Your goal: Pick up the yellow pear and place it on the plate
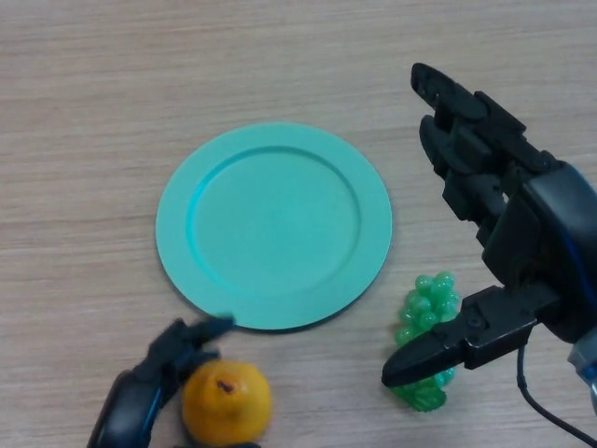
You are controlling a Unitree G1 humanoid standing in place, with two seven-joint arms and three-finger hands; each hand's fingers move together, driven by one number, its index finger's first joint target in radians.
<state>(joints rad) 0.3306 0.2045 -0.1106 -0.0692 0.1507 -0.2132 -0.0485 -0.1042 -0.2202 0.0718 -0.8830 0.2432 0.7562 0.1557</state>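
Observation:
The yellow pear sits at the bottom edge of the head view, just below the plate's near rim. My left hand comes in from the bottom left and wraps the pear's left side. Its fingers curl over the far side, and a dark part shows under the near side. The teal plate lies flat in the middle of the table with nothing on it. My right hand hovers to the right of the plate, open with fingers straight and pointing away.
A bunch of green grapes lies right of the plate's near edge, partly under the thumb of my right hand. The wooden table stretches around the plate.

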